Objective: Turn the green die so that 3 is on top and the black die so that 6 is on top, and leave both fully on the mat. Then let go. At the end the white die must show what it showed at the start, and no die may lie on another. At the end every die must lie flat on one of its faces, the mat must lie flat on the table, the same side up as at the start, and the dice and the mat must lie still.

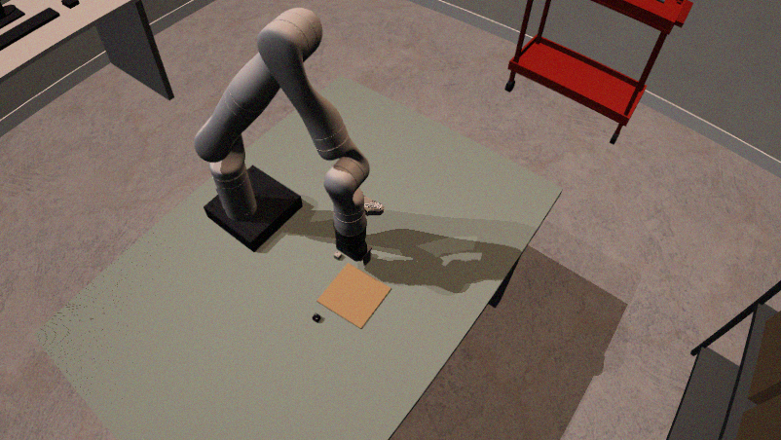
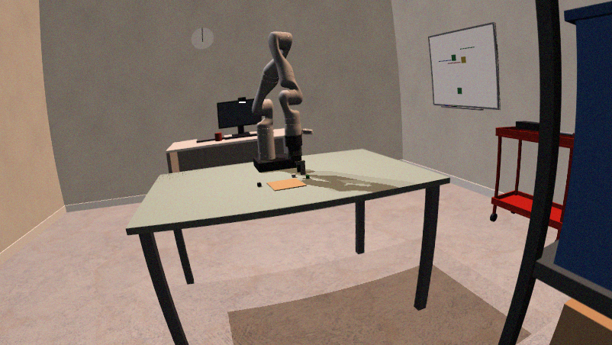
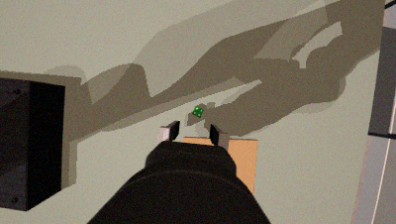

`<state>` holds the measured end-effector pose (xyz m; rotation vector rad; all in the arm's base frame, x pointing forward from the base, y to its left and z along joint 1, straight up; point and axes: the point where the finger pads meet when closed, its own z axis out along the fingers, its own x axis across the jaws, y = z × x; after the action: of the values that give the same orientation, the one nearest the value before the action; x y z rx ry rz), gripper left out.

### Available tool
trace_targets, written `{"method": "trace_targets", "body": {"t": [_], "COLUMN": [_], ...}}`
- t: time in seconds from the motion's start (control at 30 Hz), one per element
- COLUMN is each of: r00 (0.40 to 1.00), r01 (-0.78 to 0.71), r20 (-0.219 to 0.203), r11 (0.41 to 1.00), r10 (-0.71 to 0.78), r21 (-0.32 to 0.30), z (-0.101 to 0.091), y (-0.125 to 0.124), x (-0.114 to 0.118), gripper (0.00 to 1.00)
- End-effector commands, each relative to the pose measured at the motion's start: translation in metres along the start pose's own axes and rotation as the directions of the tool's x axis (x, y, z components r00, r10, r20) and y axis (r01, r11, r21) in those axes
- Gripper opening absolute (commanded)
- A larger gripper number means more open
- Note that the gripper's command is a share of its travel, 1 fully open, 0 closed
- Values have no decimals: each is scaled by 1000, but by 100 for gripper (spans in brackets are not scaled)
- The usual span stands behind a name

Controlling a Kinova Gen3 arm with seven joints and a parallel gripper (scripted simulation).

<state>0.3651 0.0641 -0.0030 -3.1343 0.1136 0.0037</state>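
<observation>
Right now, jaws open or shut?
Open: in the wrist view the jaws stand apart, above the table, nothing between them.

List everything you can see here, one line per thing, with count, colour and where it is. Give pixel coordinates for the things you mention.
table: one, pale green, mid-room
mat (image 1: 353, 296) (image 2: 286, 185) (image 3: 247, 164): one, orange, on the table
green die (image 2: 307, 176) (image 3: 198, 111): one, green, on the table off the mat
black die (image 1: 316, 317) (image 2: 259, 185): one, black, on the table off the mat
white die (image 1: 338, 255) (image 2: 293, 175): one, whitish, on the table off the mat
desk: one, pale top, behind the arm
monitor: one, black, on the desk
mug: one, red, on the desk
whiteboard: one, white, on the wall
clock: one, pale, on the wall
cart: one, red, on the floor
shelf: one, dark, at the picture's edge
arm: one, grey, on a black base
gripper (image 3: 194, 129): one, black, open above the table
</observation>
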Motion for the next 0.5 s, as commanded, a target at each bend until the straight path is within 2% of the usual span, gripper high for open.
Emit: {"method": "trace_targets", "body": {"t": [0.0, 0.47], "r00": [1000, 1000], "r01": [0, 0], "r20": [-2, -2], "r11": [1000, 1000], "r10": [0, 0], "r21": [0, 0], "z": [-1, -1], "y": [0, 0], "x": [1, 1], "gripper": [100, 100]}}
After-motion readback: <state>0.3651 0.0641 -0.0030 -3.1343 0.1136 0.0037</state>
